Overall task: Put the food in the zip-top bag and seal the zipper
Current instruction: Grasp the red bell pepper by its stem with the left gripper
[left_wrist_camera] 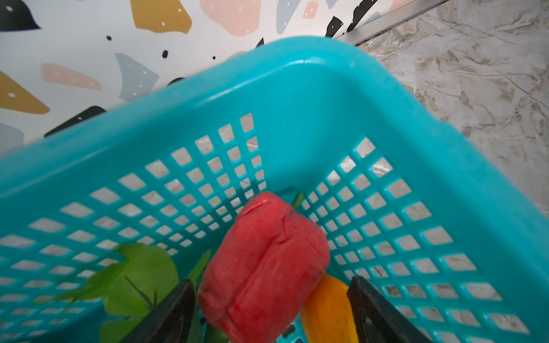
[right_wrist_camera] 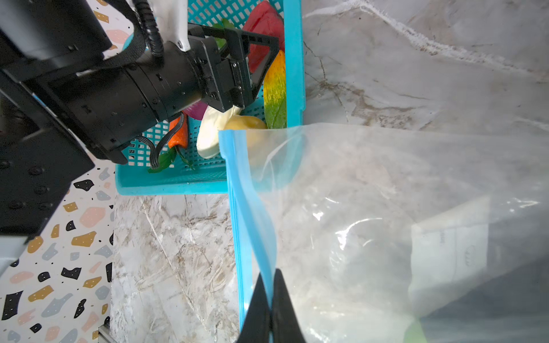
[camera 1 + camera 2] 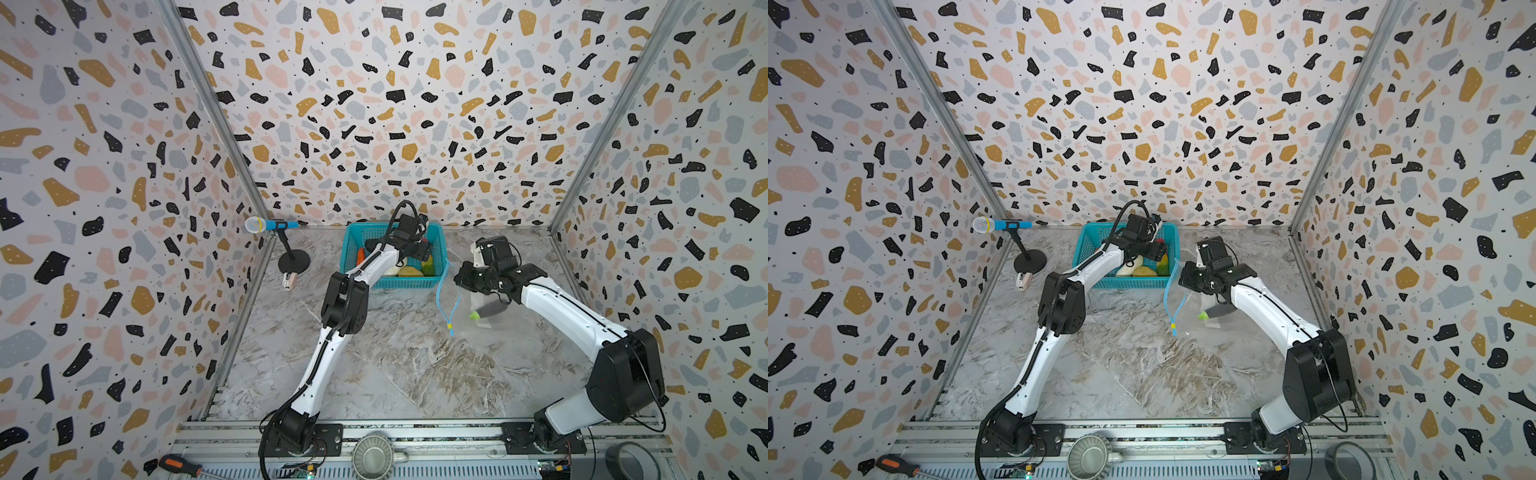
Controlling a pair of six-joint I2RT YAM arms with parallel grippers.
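The left gripper (image 1: 270, 294) hangs inside the teal basket (image 1: 297, 83), jaws spread wide on either side of the red pepper (image 1: 264, 261), which lies in a corner beside green leaves (image 1: 139, 276). The right gripper (image 2: 271, 285) is pinched tight on the light blue zipper (image 2: 240, 208) of the zip-top bag (image 2: 371, 193), which sits just beside the basket with a dark eggplant (image 3: 492, 307) inside. The pepper looks light and squashy, best taken across its broad middle; the bag's film looks thin and slippery.
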